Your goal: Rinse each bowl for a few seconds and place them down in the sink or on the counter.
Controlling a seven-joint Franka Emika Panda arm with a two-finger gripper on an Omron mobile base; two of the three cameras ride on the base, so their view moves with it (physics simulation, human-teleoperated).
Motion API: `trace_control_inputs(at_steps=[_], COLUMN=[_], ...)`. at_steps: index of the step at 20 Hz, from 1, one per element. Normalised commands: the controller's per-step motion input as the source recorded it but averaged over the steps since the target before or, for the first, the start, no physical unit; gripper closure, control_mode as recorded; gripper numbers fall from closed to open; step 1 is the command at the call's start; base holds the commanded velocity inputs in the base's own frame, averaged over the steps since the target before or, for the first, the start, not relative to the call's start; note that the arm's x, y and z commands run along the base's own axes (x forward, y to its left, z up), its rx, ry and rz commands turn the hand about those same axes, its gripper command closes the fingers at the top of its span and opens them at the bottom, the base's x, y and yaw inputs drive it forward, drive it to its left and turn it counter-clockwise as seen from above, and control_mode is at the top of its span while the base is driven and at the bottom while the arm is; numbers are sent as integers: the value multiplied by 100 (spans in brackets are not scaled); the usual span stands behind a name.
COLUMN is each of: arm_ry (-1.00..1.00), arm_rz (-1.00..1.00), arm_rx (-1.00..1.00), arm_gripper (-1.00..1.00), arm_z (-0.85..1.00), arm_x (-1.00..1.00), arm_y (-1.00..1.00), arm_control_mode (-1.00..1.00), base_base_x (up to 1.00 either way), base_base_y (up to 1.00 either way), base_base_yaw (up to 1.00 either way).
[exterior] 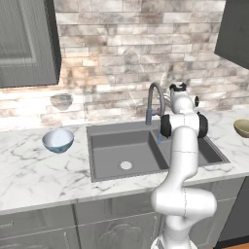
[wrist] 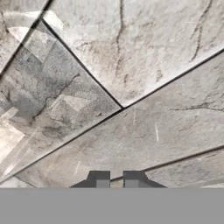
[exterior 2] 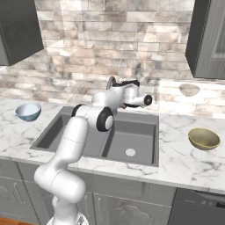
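The two small round bowls stand on the white marble counter (exterior: 29, 170), one on each side of the dark grey rectangular double-basin sink (exterior: 121, 148). The glossy pale blue bowl with whitish inside (exterior: 58, 140) sits upright on the counter to the left of the sink, near the stone-tile back wall (exterior: 121, 58). The olive-tan bowl (exterior 2: 204, 138) sits upright on the counter to the right of the sink, well apart from the blue one. Both basins of the sink hold nothing, and a round pale drain (exterior: 126, 165) shows in the left basin. The white arm reaches over the middle of the sink, beside the tall arched grey faucet (exterior: 154, 99), with its hand raised at the level of the faucet top and turned toward the back wall. In the hand view the two-finger gripper (wrist: 116, 180) faces the wall tiles from close, its two dark finger tips are drawn together with only a thin gap, and it holds nothing.
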Motion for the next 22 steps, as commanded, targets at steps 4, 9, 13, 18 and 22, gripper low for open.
trace_control_inputs(at_steps=[4, 9, 13, 18, 22], arm_ry=[0, -2, -4, -4, 1], arm_rz=[0, 0, -2, -2, -2], arm_rx=[6, 5, 4, 4, 3], arm_gripper=[100, 100, -100, -100, -100], arm_z=[-2, 7, 26, 29, 33], arm_x=[-5, 0, 0, -8, -11], arm_y=[-28, -39, -30, -24, -20], arm_control_mode=[-100, -100, -100, -100, -100], base_base_x=[0, 0, 0, 0, 0], base_base_y=[0, 0, 0, 0, 0], base_base_yaw=[0, 0, 0, 0, 0])
